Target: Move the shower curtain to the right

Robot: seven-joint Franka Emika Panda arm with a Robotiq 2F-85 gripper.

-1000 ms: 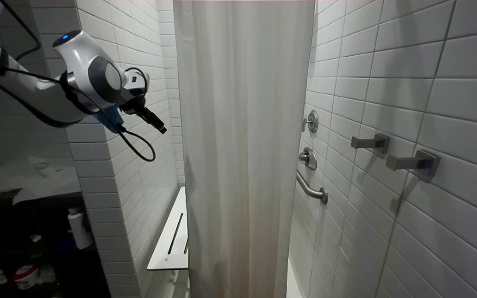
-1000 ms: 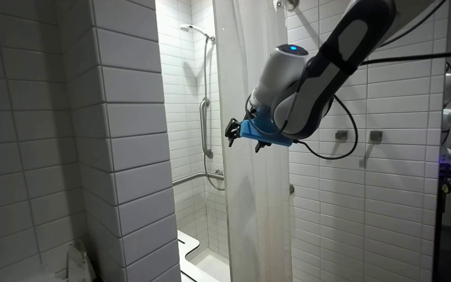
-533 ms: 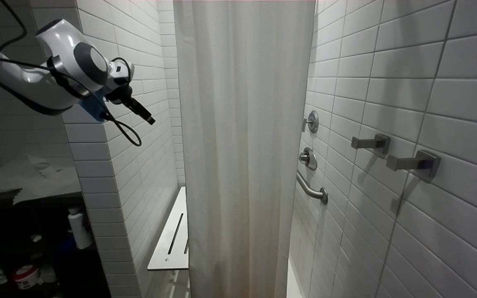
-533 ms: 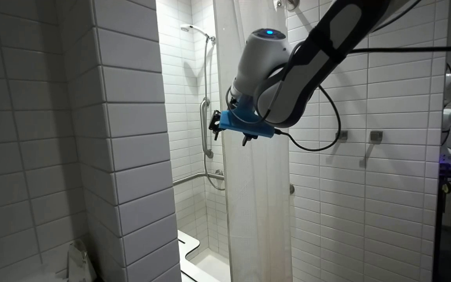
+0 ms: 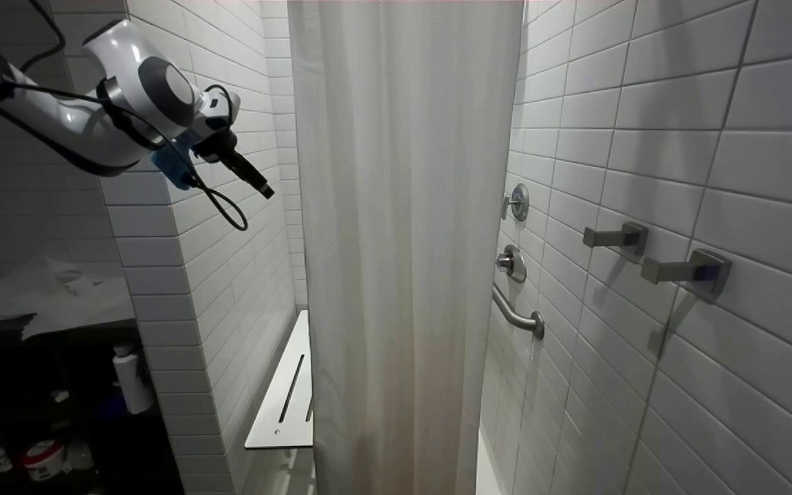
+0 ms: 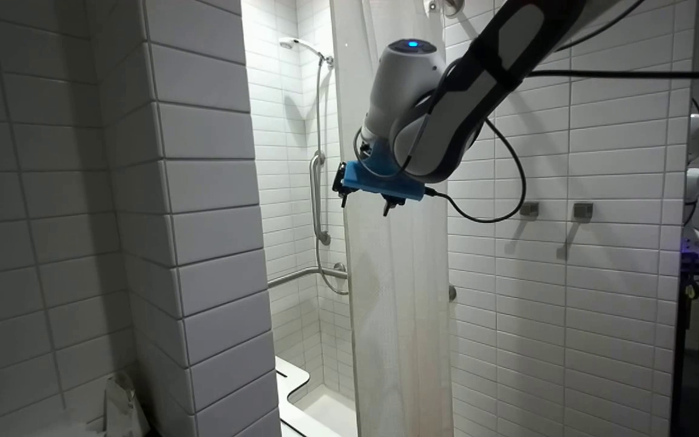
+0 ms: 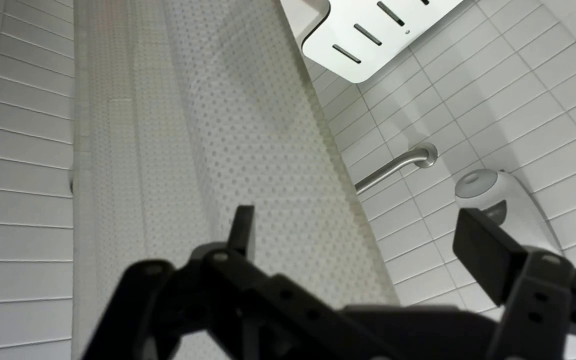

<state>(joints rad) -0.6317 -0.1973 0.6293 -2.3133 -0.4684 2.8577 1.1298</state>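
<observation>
The shower curtain (image 5: pixel 396 247) hangs tall and off-white in soft vertical folds across the shower opening. It also hangs behind the arm in an exterior view (image 6: pixel 401 315) and fills the left half of the wrist view (image 7: pixel 258 150), where a dotted weave shows. My gripper (image 7: pixel 355 230) is open and empty. In the wrist view the curtain's free edge runs between the two fingers, with the curtain behind the left finger. In an exterior view the gripper (image 5: pixel 267 191) is left of the curtain's left edge, apart from it. In an exterior view its fingers (image 6: pixel 366 205) point downward.
A tiled wall corner (image 5: pixel 172 275) stands beside the arm. A white slatted bench (image 5: pixel 286 392) is low behind the curtain's left edge. Wall hooks (image 5: pixel 616 237) and a grab bar (image 5: pixel 520 313) are on the right wall. A white dispenser (image 7: pixel 518 210) shows behind the right finger.
The arm and gripper have moved up. In both exterior views the gripper first shifted left, then came partway or fully back to the right. The curtain hangs in the same place.
</observation>
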